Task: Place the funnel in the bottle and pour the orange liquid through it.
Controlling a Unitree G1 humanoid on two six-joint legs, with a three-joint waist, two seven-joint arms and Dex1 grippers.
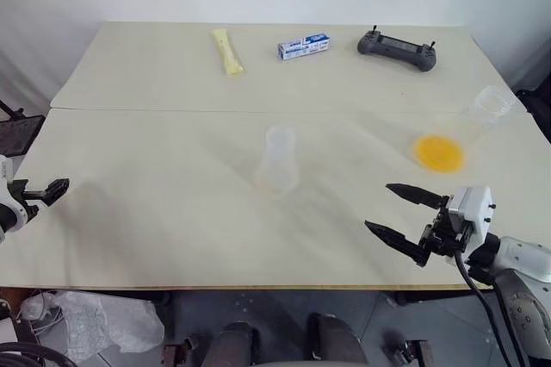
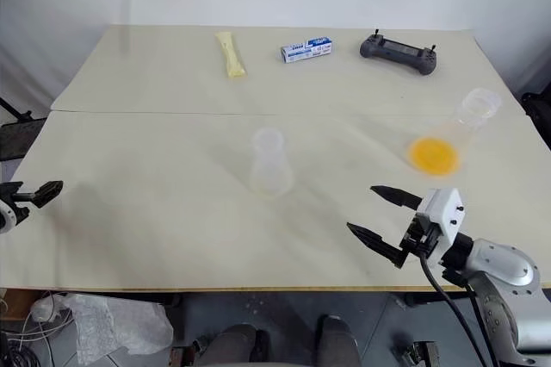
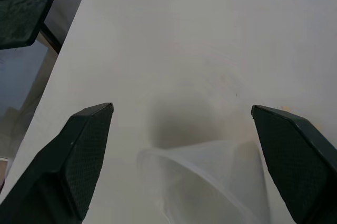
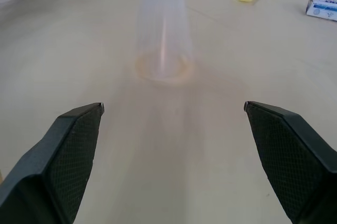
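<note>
**A:** How do the two grippers stand?

**B:** The right gripper [image 1: 407,220], with its two black fingers, hangs over the near right part of the pale beige table [image 1: 155,212], jaws spread wide with nothing between them. It touches nothing. The left gripper [image 3: 181,166] is at the table's near left edge, also spread wide. In the left wrist view a small clear funnel [image 3: 210,182], almost invisible, sits between its fingers with a gap on either side; I cannot tell whether it rests against any part of the gripper.

**A:** And the bottle?

**B:** A clear, colourless conical flask-like bottle [image 1: 279,163] stands upright near the middle of the table, well apart from both grippers. The right wrist view looks straight at it, with a faint orange tint at its base.

**A:** Where is the orange liquid?

**B:** The translucent yellow-orange liquid [image 1: 438,152] is a shallow pool in the wide base of a second clear conical flask [image 1: 482,113], which stands upright towards the right edge. It is beyond the right gripper, not touching it.

**A:** Anything else on the table?

**B:** Along the far side: a pale yellow packet [image 1: 227,51], a small blue-and-white box [image 1: 304,46], and a dark grey handheld controller [image 1: 397,48].
</note>
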